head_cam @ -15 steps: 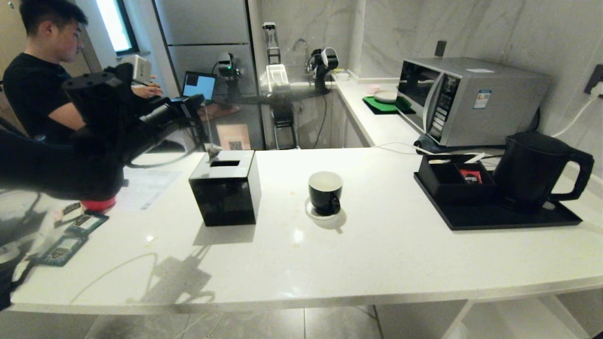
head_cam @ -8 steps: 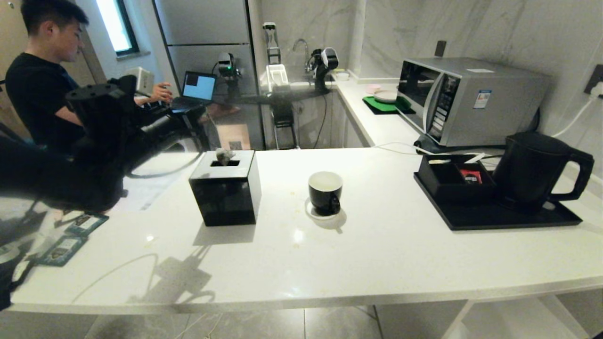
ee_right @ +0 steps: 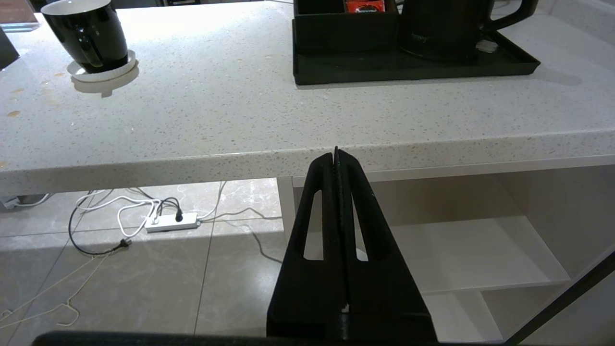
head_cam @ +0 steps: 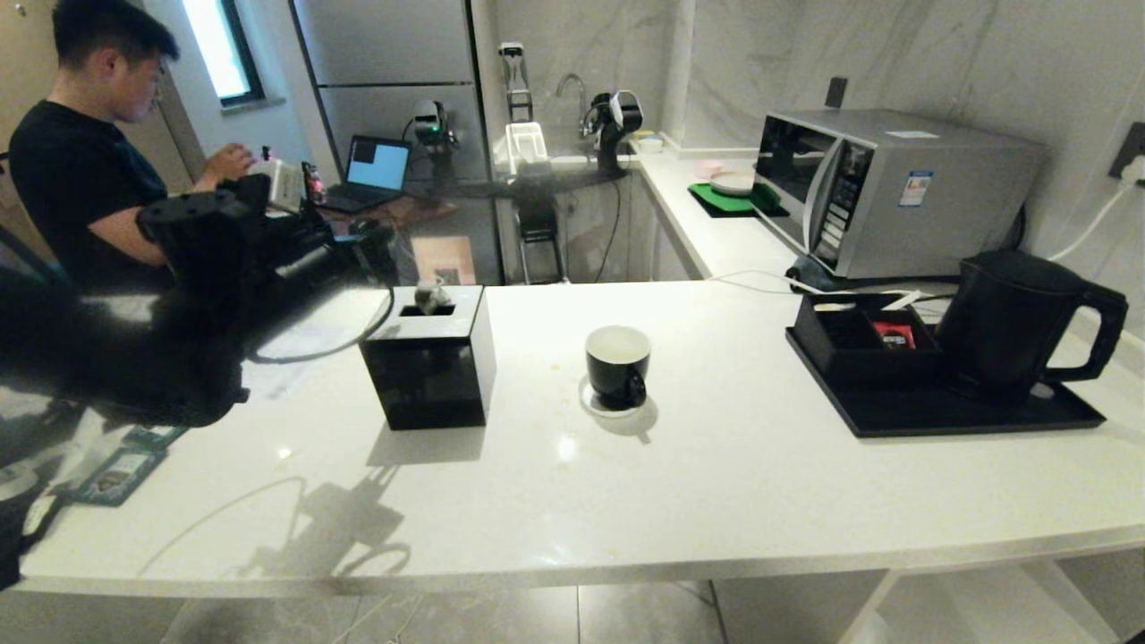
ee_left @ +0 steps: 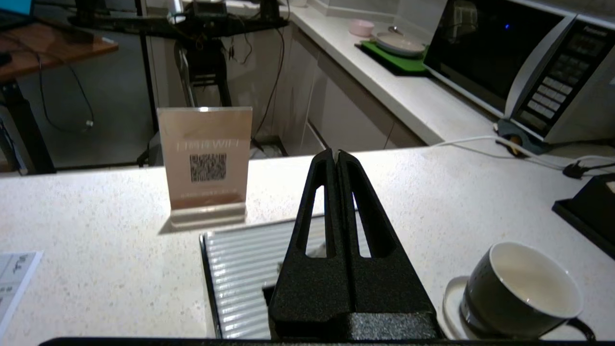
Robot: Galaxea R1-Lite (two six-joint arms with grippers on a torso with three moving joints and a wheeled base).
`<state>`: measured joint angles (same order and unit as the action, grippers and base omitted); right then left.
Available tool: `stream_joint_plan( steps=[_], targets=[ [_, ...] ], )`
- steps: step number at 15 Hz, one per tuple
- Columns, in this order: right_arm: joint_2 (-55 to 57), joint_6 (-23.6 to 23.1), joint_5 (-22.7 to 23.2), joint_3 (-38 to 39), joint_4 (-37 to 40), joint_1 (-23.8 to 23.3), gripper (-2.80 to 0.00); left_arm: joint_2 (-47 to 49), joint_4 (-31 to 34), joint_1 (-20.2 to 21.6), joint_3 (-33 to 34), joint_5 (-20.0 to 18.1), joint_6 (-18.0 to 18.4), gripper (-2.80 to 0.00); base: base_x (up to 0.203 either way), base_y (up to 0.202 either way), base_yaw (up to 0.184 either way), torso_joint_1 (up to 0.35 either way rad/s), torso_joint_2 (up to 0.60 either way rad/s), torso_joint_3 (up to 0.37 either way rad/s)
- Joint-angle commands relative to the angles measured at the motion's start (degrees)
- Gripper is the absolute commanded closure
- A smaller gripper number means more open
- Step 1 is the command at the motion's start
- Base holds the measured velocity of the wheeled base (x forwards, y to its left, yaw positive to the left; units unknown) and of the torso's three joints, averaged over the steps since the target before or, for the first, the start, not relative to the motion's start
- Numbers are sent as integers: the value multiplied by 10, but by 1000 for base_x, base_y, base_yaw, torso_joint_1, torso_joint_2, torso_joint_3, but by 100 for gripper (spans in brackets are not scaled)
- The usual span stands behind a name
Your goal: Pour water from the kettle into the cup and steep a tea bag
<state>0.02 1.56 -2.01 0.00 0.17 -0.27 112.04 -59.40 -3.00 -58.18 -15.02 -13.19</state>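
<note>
**Above the tissue box: left pincer pressed shut, holding nothing visible**

Over the ribbed top of the black tissue box [ee_left: 240,269], the left gripper [ee_left: 338,153] hangs with its two black fingers pressed flat together; nothing can be seen between them. From the head view its arm reaches in from the robot's left, dark and bulky, with the gripper [head_cam: 380,237] hard to make out at its far end — just short of the box [head_cam: 429,358]. A small pale lump, probably the tea bag [head_cam: 431,296], sits at the slot on top of the box; its string and tag cannot be seen.

Beyond the fingertips stands a clear sign holder [ee_left: 205,163] with a QR code, upright on the white counter [head_cam: 716,483]. To the gripper's right, near the box, the cup [ee_left: 521,293] rests on a small white coaster [ee_left: 451,307], its white inside showing no bag.

Well apart from the pincer, far to its right, the kettle [head_cam: 1015,322] stands upright on a black tray [head_cam: 939,413], handle turned away from the cup, beside a black organiser [head_cam: 859,344] holding a red packet [head_cam: 893,334]. A microwave [head_cam: 886,188] sits behind them.

The right gripper [ee_right: 336,154] is likewise pressed shut and empty — parked below the counter edge.

A person [head_cam: 80,152] sits in the background.
</note>
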Motion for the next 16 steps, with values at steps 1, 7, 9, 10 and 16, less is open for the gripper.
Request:
stream_joint_plan(
  steps=[1, 7, 9, 10, 16],
  targets=[
    [1, 0, 0, 0, 0, 0, 0, 11, -13, 0, 15, 0, -1, 0, 0, 0, 0, 0, 0, 0],
    [1, 0, 0, 0, 0, 0, 0, 6, -33, -7, 39, 1, -1, 0, 0, 0, 0, 0, 0, 0],
    [1, 0, 0, 0, 0, 0, 0, -3, -30, -9, 39, 1, -1, 0, 0, 0, 0, 0, 0, 0],
    [1, 0, 0, 0, 0, 0, 0, -7, -28, -10, 39, 1, -2, 0, 0, 0, 0, 0, 0, 0],
    [1, 0, 0, 0, 0, 0, 0, -53, 6, -14, 64, -1, -2, 0, 0, 0, 0, 0, 0, 0]
  ],
)
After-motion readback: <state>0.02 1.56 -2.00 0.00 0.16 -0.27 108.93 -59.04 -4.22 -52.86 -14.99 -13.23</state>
